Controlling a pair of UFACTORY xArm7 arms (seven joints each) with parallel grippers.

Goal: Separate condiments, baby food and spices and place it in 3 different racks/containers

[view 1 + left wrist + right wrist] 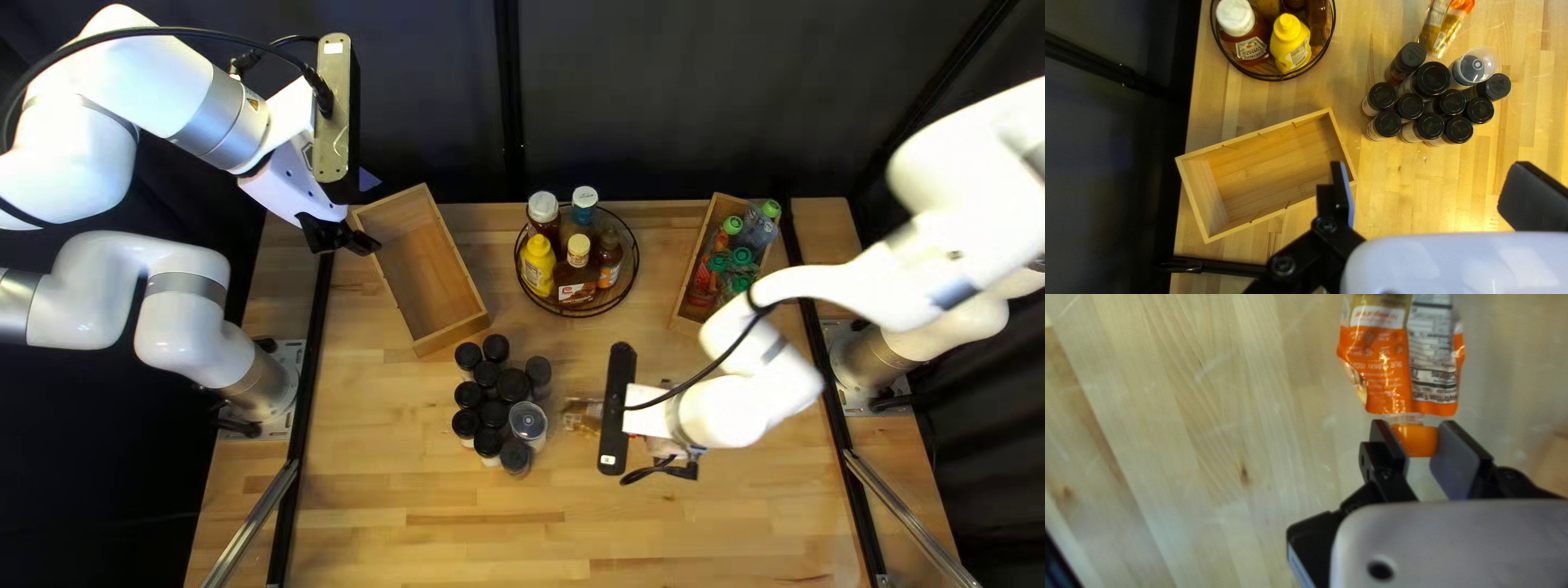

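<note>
Claw, left arm [348, 240]: spread wide; one finger covers a bit of the left box's rim in its wrist view
Left box [475, 322]: wooden, bare inside
Jars [514, 386]: clustered near the left box, one clear-topped, the rest black-lidded; lids mostly hide the contents
Basket [577, 314]: round, wire, full of sauces [537, 261]; cut off in the left wrist view
Pouch [1377, 389]: orange and gold, far end cut off in the right wrist view; cap [1421, 441] pinched by the right claw [651, 423]
Right box [692, 261]: pouches [760, 225] inside, near corner behind the right arm
Table [435, 544]: pale wood strips, lightly scratched
Curtain [675, 98]: dark, beyond the far edge
</note>
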